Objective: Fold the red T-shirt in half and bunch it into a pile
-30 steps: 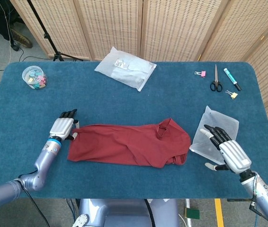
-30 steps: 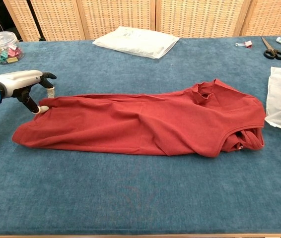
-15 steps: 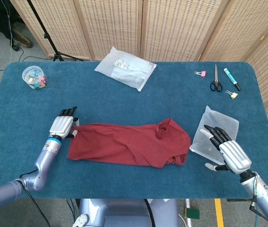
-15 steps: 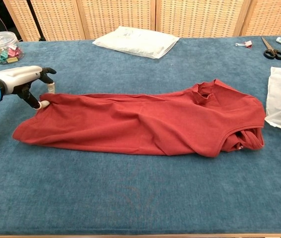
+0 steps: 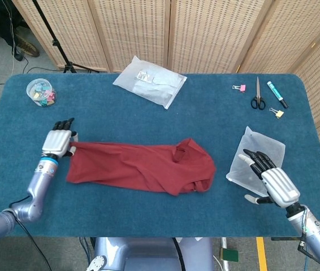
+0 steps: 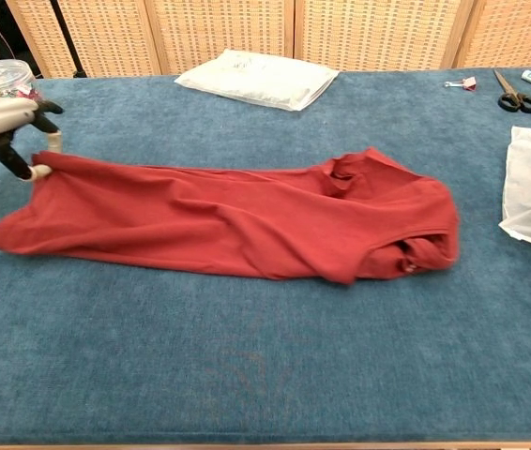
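**Head view: shirt dragged left**

Head view: the left hand (image 5: 57, 143) has pulled the shirt (image 5: 140, 166) leftward along the counter (image 5: 148, 118), pinching its corner. The right hand (image 5: 272, 179) stays open above a bag (image 5: 259, 158).

Chest view: the shirt (image 6: 228, 220) lies long, folded, rumpled at its right end.

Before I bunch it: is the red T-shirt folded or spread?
Folded: the red T-shirt lies as a long narrow band, the left hand pinching its end.

Red T-shirt (image 5: 140, 167), blue table (image 5: 148, 118), silver/blk hand (image 5: 57, 142), white bag (image 5: 150, 81).
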{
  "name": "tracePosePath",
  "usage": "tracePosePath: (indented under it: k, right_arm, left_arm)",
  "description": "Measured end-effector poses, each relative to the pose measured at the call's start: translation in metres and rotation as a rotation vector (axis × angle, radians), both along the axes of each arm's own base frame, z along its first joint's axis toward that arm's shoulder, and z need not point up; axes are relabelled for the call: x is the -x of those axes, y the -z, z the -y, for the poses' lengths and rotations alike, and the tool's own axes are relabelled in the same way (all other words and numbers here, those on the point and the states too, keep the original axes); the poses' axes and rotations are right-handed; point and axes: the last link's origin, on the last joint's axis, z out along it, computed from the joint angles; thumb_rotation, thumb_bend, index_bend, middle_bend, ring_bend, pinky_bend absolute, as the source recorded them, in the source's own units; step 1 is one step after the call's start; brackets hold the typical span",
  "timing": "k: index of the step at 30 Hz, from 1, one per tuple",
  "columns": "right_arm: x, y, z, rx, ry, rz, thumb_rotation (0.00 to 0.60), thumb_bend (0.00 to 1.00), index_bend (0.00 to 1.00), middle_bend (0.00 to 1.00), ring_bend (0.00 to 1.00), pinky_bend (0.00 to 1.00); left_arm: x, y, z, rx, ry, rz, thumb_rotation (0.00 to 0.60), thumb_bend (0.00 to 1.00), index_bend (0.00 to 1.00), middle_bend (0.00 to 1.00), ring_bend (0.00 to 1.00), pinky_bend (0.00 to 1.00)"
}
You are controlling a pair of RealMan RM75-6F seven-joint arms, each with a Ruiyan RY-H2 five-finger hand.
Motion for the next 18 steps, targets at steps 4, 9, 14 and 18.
tracePosePath:
  k: [4, 9, 14, 18]
  right_arm:
    - [0.000, 0.001, -0.001, -0.002, -0.001, -0.002, 0.600, 0.00, 0.00, 0.00, 0.00, 0.00]
    - [-0.001, 0.001, -0.001, -0.003, -0.003, -0.004, 0.600, 0.00, 0.00, 0.00, 0.00, 0.00]
    - [-0.002, 0.003, -0.002, -0.005, -0.005, -0.011, 0.600, 0.00, 0.00, 0.00, 0.00, 0.00]
    - [-0.002, 0.004, -0.002, -0.008, -0.004, -0.016, 0.600, 0.00, 0.00, 0.00, 0.00, 0.00]
  left_arm:
    - [0.020, -0.018, -0.005, -0.009, -0.033, -0.060, 0.600, 0.55, 0.74, 0.00, 0.00, 0.00]
    - [0.047, -0.043, -0.013, -0.037, -0.085, -0.127, 0.600, 0.55, 0.74, 0.00, 0.00, 0.00]
    - [0.074, -0.071, -0.021, -0.082, -0.141, -0.185, 0.600, 0.55, 0.74, 0.00, 0.00, 0.00]
    - [0.096, -0.094, -0.027, -0.119, -0.187, -0.226, 0.600, 0.55, 0.74, 0.00, 0.00, 0.00]
